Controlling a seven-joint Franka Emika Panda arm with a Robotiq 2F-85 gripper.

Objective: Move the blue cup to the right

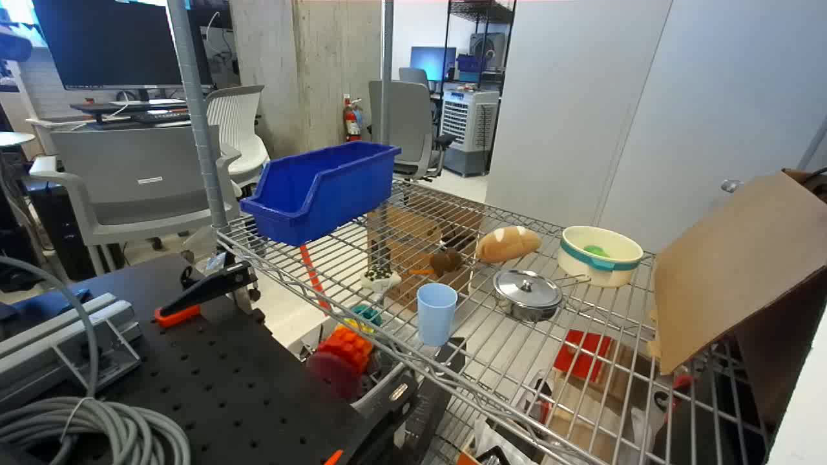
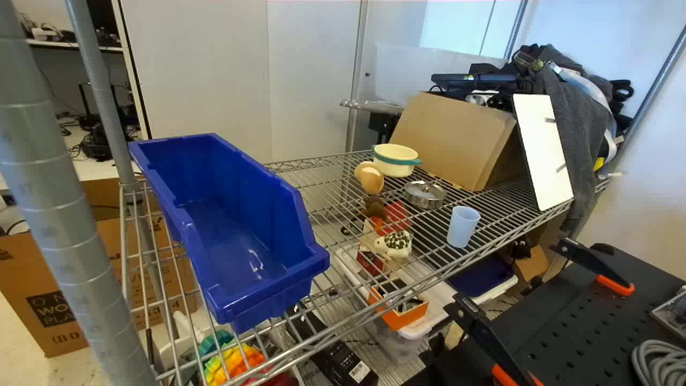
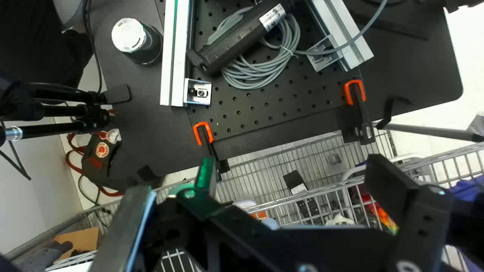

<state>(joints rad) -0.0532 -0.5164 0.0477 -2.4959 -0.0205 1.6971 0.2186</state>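
The blue cup [image 1: 437, 315] is a small pale sky-blue tumbler standing upright on the wire shelf [image 1: 491, 381] near the edge beside the black table. It also stands upright in an exterior view [image 2: 462, 227]. In the wrist view only a small part of the cup [image 3: 270, 223] shows above the gripper's dark body. My gripper [image 3: 293, 172] is open, with its two fingers wide apart and nothing between them. It does not show in either exterior view. The cup is apart from the fingers.
On the shelf are a large dark-blue bin [image 1: 329, 194], a lidded steel pot [image 1: 528, 294], a bread loaf [image 1: 508, 245], a green-rimmed bowl [image 1: 599, 255] and a leaning cardboard box [image 1: 743, 258]. Black clamps [image 2: 490, 340] stick up along the black table's edge. A metal post [image 1: 197, 116] rises at the shelf corner.
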